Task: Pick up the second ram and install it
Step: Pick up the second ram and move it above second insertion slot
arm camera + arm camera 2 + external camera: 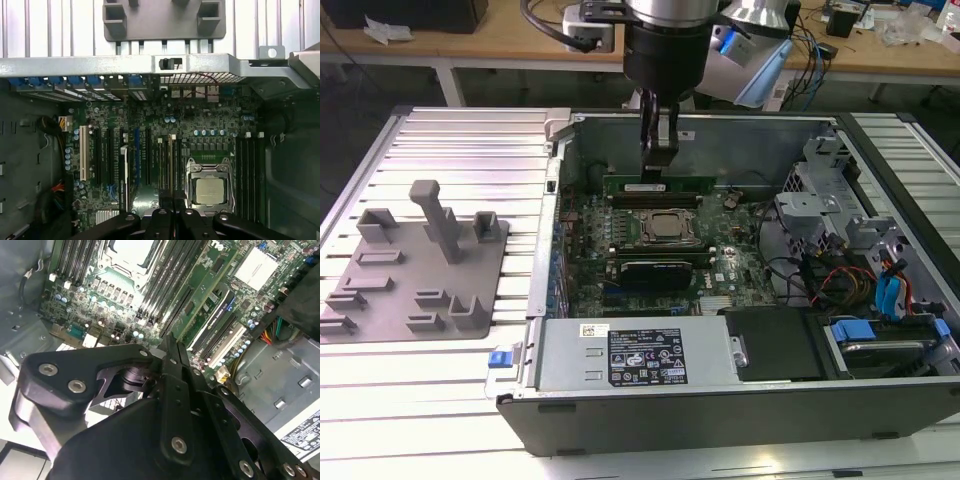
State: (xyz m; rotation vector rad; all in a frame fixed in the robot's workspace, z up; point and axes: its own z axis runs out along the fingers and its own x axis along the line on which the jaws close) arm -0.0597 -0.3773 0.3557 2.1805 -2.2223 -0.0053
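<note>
Down inside the open computer case (pixel 720 415) on the bench (pixel 460 150), the gripper (pixel 658 170) is pinching the top edge of the green ram stick (pixel 690 185), with its fingers clamped on it roughly at mid-length. The ram stick is standing upright on its long edge over the memory slots just beside the processor (pixel 667 227). It is being held between the processor and the black expansion card (pixel 655 270). Honestly, I'm not able to tell whether the stick is already sitting in a slot or only resting on top of one. That's where I'm seeing trouble brewing. The fingers are gripping just a narrow patch in the middle, so the stick could be rocking in that pinch, and one end might be going home while the other is riding high and tilted. If the notch isn't lining up with the slot key, any push is risking bent contacts or a cracked board. The end clips are too small for me to judge, and closed ones would be blocking it. The fingers are also hanging close to the processor socket, so a sideways slip could be clipping it.
</note>
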